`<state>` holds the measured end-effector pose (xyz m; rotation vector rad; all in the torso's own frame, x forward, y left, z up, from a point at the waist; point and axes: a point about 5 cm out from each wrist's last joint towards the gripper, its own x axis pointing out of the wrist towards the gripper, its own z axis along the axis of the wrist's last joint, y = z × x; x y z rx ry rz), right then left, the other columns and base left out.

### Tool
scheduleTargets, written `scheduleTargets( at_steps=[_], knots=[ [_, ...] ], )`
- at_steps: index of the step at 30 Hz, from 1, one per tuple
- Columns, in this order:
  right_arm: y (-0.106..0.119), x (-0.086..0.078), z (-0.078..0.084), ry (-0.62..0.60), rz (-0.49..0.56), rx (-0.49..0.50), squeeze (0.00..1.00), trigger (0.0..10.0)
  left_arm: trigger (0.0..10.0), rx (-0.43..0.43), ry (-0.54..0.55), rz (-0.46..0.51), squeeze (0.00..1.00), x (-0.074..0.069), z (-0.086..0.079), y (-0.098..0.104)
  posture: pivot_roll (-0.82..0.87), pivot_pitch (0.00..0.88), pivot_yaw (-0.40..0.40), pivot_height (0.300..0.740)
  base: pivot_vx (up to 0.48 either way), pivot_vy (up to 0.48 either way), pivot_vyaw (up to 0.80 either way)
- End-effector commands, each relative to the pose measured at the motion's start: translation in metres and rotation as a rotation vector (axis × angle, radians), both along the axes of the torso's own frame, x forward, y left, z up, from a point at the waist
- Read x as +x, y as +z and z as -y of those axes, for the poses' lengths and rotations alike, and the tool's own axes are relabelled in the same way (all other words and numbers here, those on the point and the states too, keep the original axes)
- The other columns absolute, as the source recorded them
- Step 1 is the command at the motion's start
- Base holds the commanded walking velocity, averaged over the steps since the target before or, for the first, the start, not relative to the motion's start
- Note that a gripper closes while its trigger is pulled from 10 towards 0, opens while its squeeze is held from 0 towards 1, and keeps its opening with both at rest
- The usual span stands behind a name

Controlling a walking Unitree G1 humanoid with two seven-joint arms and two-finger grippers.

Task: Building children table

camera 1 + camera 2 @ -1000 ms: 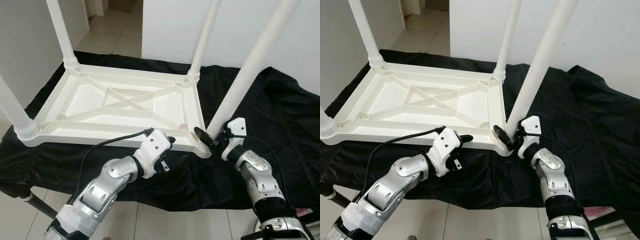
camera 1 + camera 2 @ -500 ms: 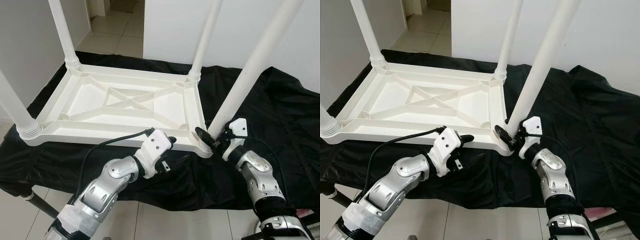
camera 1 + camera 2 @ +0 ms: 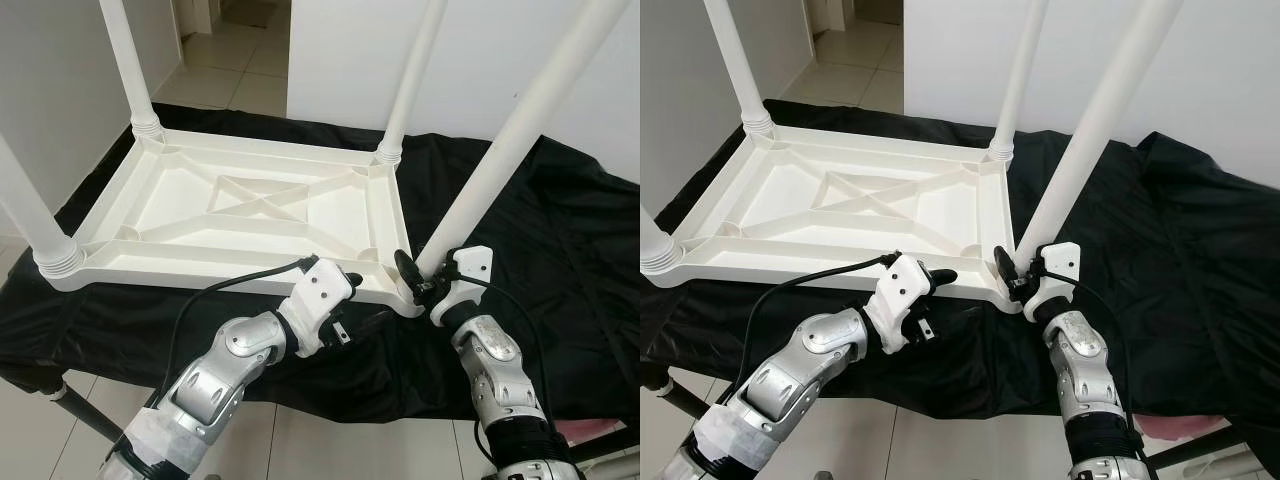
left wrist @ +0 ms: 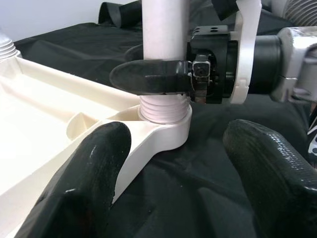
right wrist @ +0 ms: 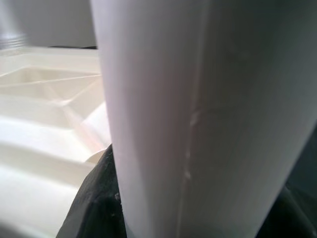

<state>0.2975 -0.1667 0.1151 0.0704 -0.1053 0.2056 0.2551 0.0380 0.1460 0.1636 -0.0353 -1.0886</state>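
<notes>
Sweeping from the left of the frame, the upturned white tabletop (image 3: pixel 250 215) lies across the centre on a black cloth (image 3: pixel 560 240), and three legs already stand in their corners: one at the left edge (image 3: pixel 25 215), one at upper left (image 3: pixel 125 60), one at upper centre (image 3: pixel 415 70). That looks like most of the build done.

Lower centre now, the left gripper (image 3: pixel 345 280) hovers just off the tabletop's near rim, fingers spread apart around nothing; in its wrist view the two black pads (image 4: pixel 89 173) frame the near right corner socket (image 4: pixel 166 121) without touching it.

On to the right, and this is the live action: the fourth leg (image 3: pixel 520 120) rises toward the upper right, its ribbed foot sitting in that socket. The right gripper (image 3: pixel 1018 272) is clamped on the leg just above the socket, one finger (image 4: pixel 148 79) wrapped round the near side of the shaft.

My read: the last leg is in and about upright, so fully seating it remains, then turning the table upright.
</notes>
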Motion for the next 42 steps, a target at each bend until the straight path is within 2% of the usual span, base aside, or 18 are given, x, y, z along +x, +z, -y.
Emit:
scheduleTargets(
  at_steps=[1, 3, 5, 6, 9, 16, 22, 23, 29, 31, 35, 41, 42],
  knots=[
    [-0.014, -0.008, 0.003, -0.17, -0.082, 0.013, 0.0, 10.0, 10.0, 0.025, -0.067, -0.007, 0.0, -0.004, 0.003, -0.003, -0.02, 0.0, -0.083, 0.74, 0.0, 0.0, 0.0],
    [-0.014, -0.008, 0.003, -0.17, -0.082, 0.013, 0.0, 10.0, 10.0, 0.025, -0.067, -0.007, 0.0, -0.004, 0.003, -0.003, -0.02, 0.0, -0.083, 0.74, 0.0, 0.0, 0.0],
    [-0.019, -0.016, -0.007, -0.351, -0.125, 0.069, 0.0, 10.0, 10.0, 0.028, -0.069, -0.006, 0.0, -0.003, 0.003, -0.003, -0.01, 0.0, -0.084, 0.74, 0.0, 0.0, 0.0],
    [-0.021, -0.02, -0.013, -0.395, -0.143, 0.096, 0.0, 10.0, 10.0, 0.028, -0.069, -0.007, 0.0, -0.003, 0.003, -0.003, -0.01, 0.0, -0.082, 0.74, 0.0, 0.0, 0.0],
    [-0.021, -0.022, -0.021, -0.398, -0.157, 0.122, 0.0, 10.0, 10.0, 0.028, -0.069, -0.007, 0.0, -0.003, 0.002, -0.003, -0.01, 0.0, -0.079, 0.74, 0.0, 0.0, 0.0],
    [-0.018, -0.022, -0.019, -0.396, -0.154, 0.111, 0.0, 10.0, 10.0, 0.033, -0.083, -0.011, 0.0, -0.005, 0.003, -0.005, -0.01, 0.0, -0.076, 0.74, 0.0, 0.0, 0.0],
    [-0.015, -0.022, -0.025, -0.406, -0.16, 0.101, 0.0, 10.0, 10.0, 0.034, -0.083, -0.007, 0.0, -0.004, 0.003, -0.003, -0.01, 0.0, -0.075, 0.74, 0.0, 0.0, 0.0],
    [-0.012, -0.021, -0.025, -0.394, -0.144, 0.109, 1.0, 10.0, 10.0, 0.035, -0.084, -0.006, 0.0, -0.004, 0.003, -0.004, -0.01, 0.0, -0.076, 0.74, 0.0, 0.0, 0.0],
    [-0.008, -0.02, -0.023, -0.37, -0.116, 0.112, 1.0, 10.0, 10.0, 0.035, -0.084, -0.006, 0.0, -0.005, 0.003, -0.004, -0.01, 0.0, -0.078, 0.74, 0.0, 0.0, 0.0],
    [-0.006, -0.019, -0.014, -0.364, -0.106, 0.095, 1.0, 10.0, 10.0, 0.042, -0.086, -0.007, 0.0, -0.005, 0.002, -0.005, -0.01, 0.0, -0.079, 0.74, 0.0, 0.0, 0.0],
    [-0.004, -0.019, -0.01, -0.346, -0.094, 0.089, 1.0, 10.0, 10.0, 0.047, -0.086, -0.008, 0.0, -0.005, 0.0, -0.006, -0.01, 0.0, -0.079, 0.74, 0.0, 0.0, 0.0],
    [-0.003, -0.021, -0.003, -0.239, -0.068, 0.073, 1.0, 10.0, 10.0, 0.055, -0.083, -0.007, 0.0, -0.005, -0.002, -0.007, -0.01, 0.0, -0.081, 0.74, 0.0, 0.0, 0.0],
    [-0.003, -0.02, -0.002, -0.176, -0.057, 0.072, 0.24, 10.0, 10.0, 0.057, -0.083, -0.008, 0.0, -0.005, -0.003, -0.008, -0.01, 0.0, -0.082, 0.74, 0.0, 0.0, 0.0]
  ],
)
